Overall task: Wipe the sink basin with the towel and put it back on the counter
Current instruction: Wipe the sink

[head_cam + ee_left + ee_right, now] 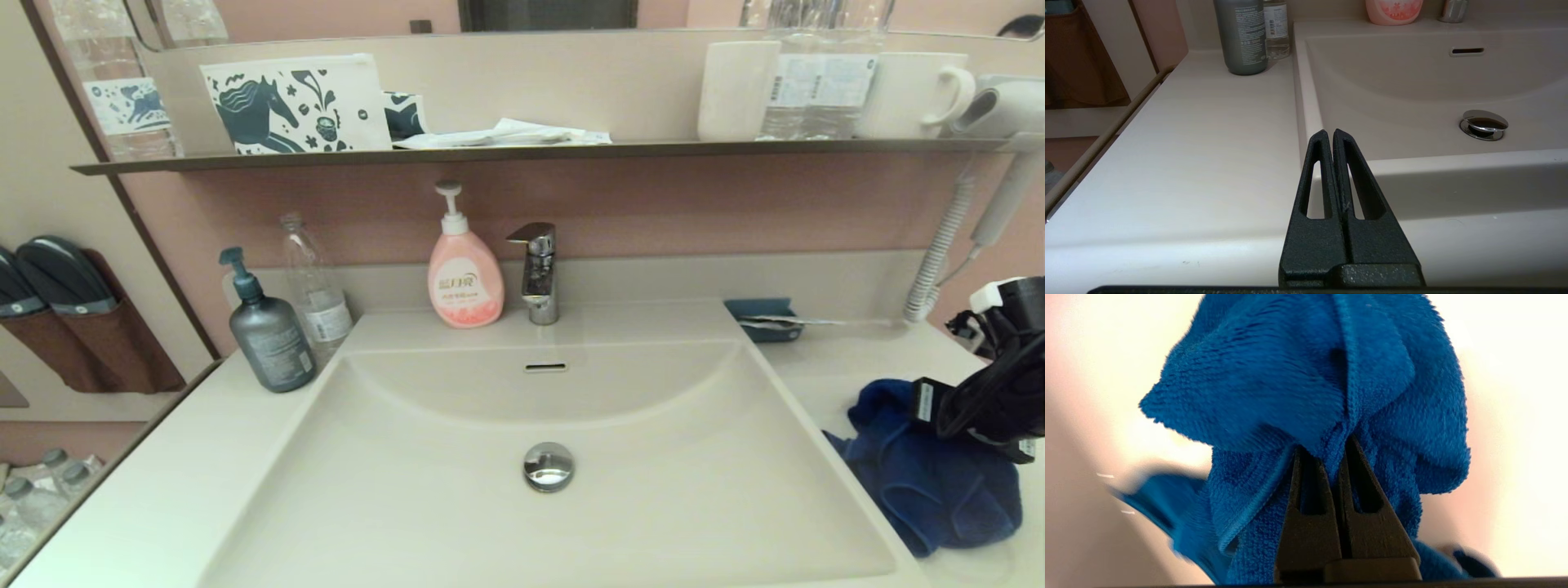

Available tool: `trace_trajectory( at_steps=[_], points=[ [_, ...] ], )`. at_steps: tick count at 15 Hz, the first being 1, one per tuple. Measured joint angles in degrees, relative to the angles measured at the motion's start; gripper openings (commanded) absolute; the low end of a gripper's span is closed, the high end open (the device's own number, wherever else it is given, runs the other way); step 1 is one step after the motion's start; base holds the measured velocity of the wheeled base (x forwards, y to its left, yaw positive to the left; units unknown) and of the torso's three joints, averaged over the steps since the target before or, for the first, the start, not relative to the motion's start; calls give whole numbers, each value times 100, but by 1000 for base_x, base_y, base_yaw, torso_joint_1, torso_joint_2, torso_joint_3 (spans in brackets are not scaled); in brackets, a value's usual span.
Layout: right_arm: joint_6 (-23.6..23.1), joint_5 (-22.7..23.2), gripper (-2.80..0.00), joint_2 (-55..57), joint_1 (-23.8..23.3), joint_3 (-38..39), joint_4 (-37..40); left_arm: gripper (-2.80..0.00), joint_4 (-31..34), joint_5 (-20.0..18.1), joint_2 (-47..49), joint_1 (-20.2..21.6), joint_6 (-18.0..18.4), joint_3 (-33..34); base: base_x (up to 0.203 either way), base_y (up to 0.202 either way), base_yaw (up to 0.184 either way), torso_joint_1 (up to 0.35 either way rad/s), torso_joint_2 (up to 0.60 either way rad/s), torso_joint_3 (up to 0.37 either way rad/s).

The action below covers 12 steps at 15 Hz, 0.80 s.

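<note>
R gripper [1327, 447] pinches towel [931, 482] over counter [849, 359]; soap label unreadable.

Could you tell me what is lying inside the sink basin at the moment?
Inside the sink basin only its chrome drain plug and overflow slot show. The towel is outside it, on the counter, pinched by the right end effector.

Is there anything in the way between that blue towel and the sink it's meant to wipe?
Nothing visible. The right claw is shut on the towel over the counter just right of the basin, and only the basin's bare rim lies between them. The basin holds just its drain plug.
</note>
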Motion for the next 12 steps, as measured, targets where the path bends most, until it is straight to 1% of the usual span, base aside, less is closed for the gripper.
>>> trace_trajectory(
  at_steps=[4,7,10,12],
  points=[
    [9,-37,-280,364,256,-414,-783,-280,4,1,0,0,0,0,0,0,0,0,0,0],
    [11,-141,-280,622,420,-923,-840,-280,2,0,0,0,-1,0,0,0,0,0,0,0],
    [4,-465,-280,930,584,-1439,-834,-280,0,-1,0,0,-2,0,0,0,0,0,0,0],
    [1,-517,-280,1058,648,-1567,-781,-280,0,-2,0,0,-2,0,0,0,0,0,0,0]
  ],
)
